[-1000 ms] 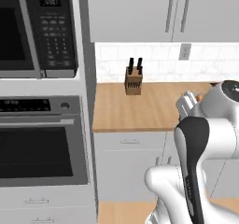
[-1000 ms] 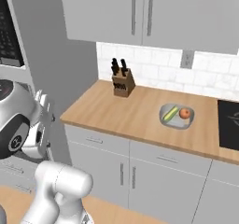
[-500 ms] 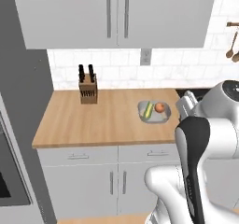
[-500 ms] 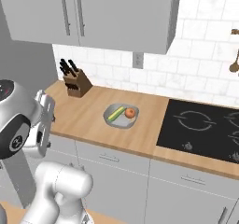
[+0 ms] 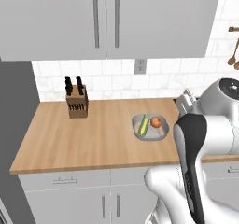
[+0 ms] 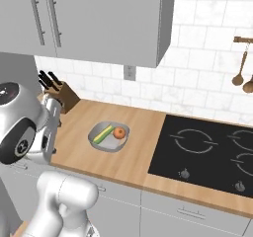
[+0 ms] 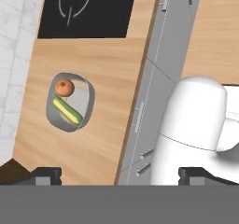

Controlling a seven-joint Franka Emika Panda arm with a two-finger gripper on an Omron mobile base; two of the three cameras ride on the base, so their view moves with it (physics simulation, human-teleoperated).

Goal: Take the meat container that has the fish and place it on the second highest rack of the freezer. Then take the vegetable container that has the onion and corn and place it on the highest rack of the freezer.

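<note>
One bowl [image 5: 150, 127] is what I'm looking at right now, sitting on the wooden surface [image 5: 93, 134] between the knife block [image 5: 77, 100] and the black stovetop [image 6: 207, 149]. It's holding the corn [image 5: 144, 125] and the onion [image 5: 156, 122] side by side, touching or close to it. My fingers [image 7: 119, 174] are hanging up high, pointing down over the surface's front edge, and the bowl is lying off toward the wall side, well apart from them. The corn's long axis is running roughly front to back. I'm seeing my two tips set wide apart with nothing between them. I'm guessing the reach needs to go forward and down, coming in over the bowl's rim.
</note>
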